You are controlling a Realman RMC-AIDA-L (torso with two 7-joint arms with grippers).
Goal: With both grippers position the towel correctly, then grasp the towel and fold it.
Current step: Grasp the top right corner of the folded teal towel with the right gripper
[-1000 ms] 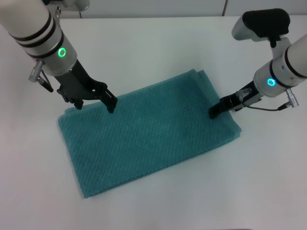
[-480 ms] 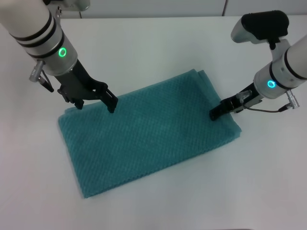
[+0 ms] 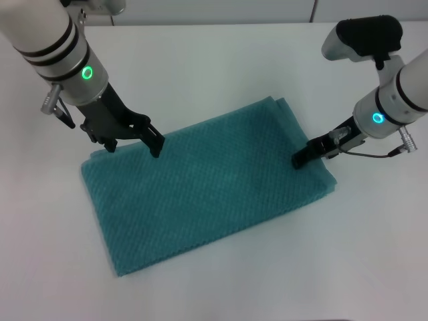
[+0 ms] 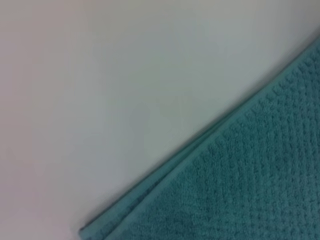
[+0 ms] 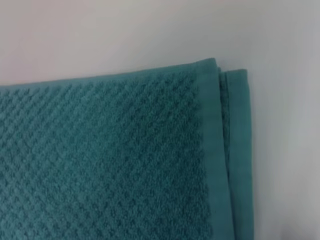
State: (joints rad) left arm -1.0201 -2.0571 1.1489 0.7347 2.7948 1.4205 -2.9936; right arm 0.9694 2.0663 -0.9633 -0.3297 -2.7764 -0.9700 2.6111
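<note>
A teal waffle-weave towel (image 3: 204, 180) is laid flat and slanted across the middle of a white surface (image 3: 214, 60), its long sides running from the near left toward the far right. The left gripper (image 3: 132, 142) hovers above the towel's far long edge, close to the left-hand corner, with its two black fingers spread apart and nothing held between them. The right gripper (image 3: 299, 160) is set against the towel's right short edge; its fingers are apart. In the right wrist view a doubled hem is seen at a towel corner (image 5: 220, 80), so more than one layer is judged to lie there. For a clean fold, every layer at each edge should be caught before lifting, and both ends should be raised evenly so the cloth is kept taut and square.
</note>
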